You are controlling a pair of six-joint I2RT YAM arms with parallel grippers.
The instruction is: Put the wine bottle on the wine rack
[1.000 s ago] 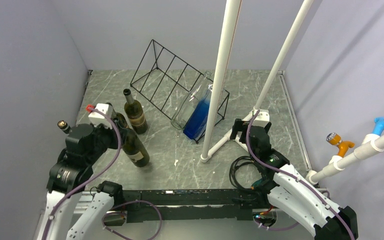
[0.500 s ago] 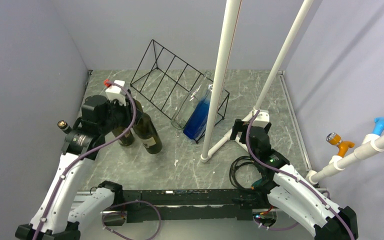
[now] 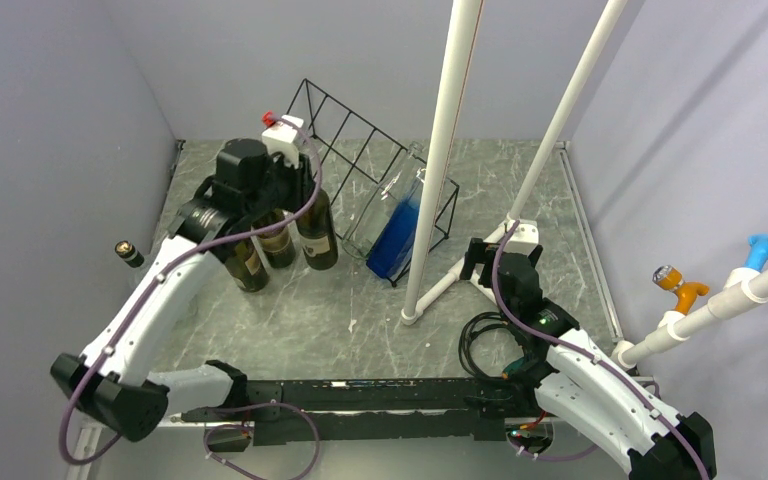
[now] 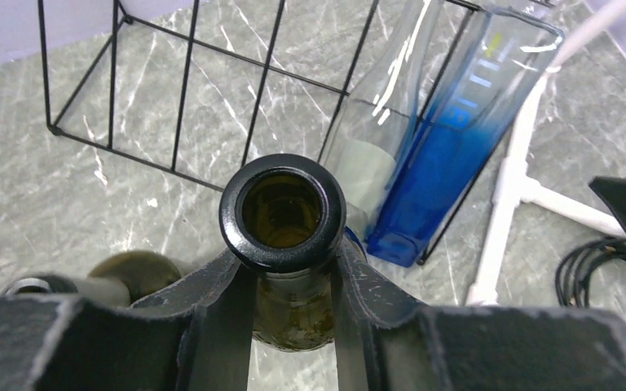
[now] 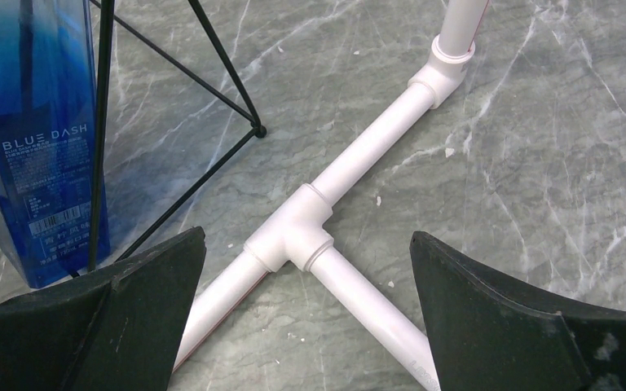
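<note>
Dark-glass wine bottle (image 3: 318,238) upright, neck clamped between the fingers (image 4: 227,281) of the left gripper (image 3: 298,172), just near of the left half of the wine rack (image 3: 352,150), not yet on its bars. To its left, 2 more dark bottles (image 3: 246,268) standing on the marble table (image 3: 360,320). On the rack's right end, 1 clear bottle (image 3: 373,215) and 1 blue bottle (image 3: 397,238). Right gripper (image 5: 310,252) spread wide, empty, above a white pipe joint (image 5: 293,232), near right.

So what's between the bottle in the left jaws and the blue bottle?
A clear bottle lying on the rack, beside the blue bottle. The left wrist view shows it past the held bottle.
</note>
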